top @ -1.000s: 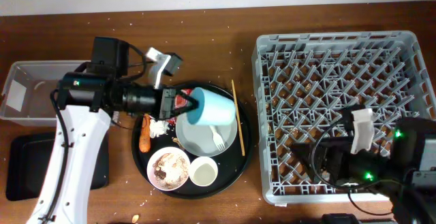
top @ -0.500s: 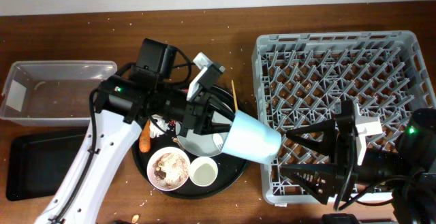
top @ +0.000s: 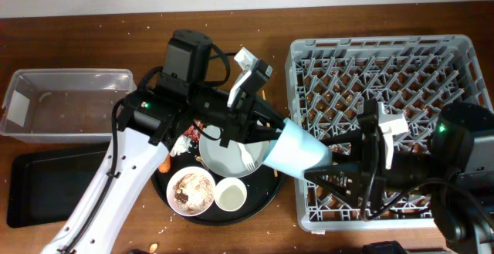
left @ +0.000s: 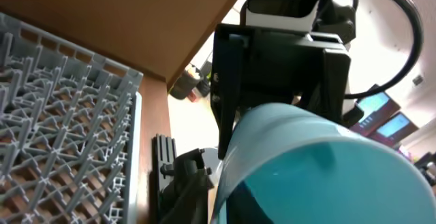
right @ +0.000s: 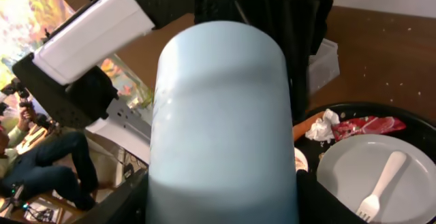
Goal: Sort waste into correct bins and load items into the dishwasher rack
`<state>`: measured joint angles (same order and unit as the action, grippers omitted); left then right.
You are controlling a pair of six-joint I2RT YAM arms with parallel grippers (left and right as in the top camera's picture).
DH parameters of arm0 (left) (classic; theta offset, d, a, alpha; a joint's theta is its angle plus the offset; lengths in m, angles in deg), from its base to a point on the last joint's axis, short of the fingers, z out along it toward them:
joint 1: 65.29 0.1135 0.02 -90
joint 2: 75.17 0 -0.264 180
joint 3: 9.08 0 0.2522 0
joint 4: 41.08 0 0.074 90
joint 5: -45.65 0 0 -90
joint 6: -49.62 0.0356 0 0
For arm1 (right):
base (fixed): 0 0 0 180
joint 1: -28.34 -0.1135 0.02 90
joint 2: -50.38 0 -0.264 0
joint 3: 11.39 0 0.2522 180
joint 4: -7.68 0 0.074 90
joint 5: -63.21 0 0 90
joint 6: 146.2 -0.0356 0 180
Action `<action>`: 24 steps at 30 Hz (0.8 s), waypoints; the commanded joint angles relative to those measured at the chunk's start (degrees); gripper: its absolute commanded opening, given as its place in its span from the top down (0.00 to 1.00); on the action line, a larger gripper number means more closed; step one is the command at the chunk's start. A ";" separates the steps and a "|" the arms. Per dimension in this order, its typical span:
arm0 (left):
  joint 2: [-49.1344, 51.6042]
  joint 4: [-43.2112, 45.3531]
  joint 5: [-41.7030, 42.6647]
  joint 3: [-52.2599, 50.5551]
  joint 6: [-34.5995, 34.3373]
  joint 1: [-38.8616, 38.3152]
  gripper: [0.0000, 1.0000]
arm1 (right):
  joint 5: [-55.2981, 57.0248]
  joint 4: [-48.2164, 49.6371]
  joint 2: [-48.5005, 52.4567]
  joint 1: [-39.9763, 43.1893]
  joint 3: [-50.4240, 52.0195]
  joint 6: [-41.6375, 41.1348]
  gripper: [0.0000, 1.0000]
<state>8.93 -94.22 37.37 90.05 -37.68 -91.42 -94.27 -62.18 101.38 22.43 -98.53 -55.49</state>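
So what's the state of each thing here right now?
Blue cup: held in the air, tipped sideways between round tray and rack.
Left gripper: jaws shut on the cup.
Right gripper: jaws open, at the cup's base.
Plate: flat on the tray, fork lying on it.
Bowl: upright, food scraps inside.
White cup: upright on the tray.
Rack: no dishes visible in it.

Blue cup crowding both wrist cameras.
The blue cup [right: 221, 115] fills the right wrist view, running off the bottom edge and masking the fingertips of the right gripper [right: 221, 200], so contact is unclear. Overhead, the left arm [top: 116, 177] covers part of the plate [top: 224, 161] and the shallow black tray [top: 46, 188].
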 commanded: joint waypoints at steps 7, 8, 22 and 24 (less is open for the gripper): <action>-0.24 -9.51 -27.80 0.90 -3.19 8.39 0.01 | 46.25 -13.09 -0.17 -1.09 -5.40 -12.26 0.56; -0.24 -12.50 -29.73 0.90 -3.17 9.64 0.01 | 56.57 -17.14 -0.15 -1.09 -7.26 -16.55 0.56; -1.75 -26.10 -39.58 0.90 -2.91 10.01 0.01 | 70.01 -34.73 27.45 24.92 -7.28 -15.52 0.56; -1.75 -26.18 -39.56 0.90 -2.91 10.01 0.01 | 65.85 -34.18 32.26 32.28 -7.28 -13.29 0.56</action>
<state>8.86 -120.29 -1.95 90.31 -40.68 -81.43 -21.81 -96.71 129.78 48.44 -105.72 -73.64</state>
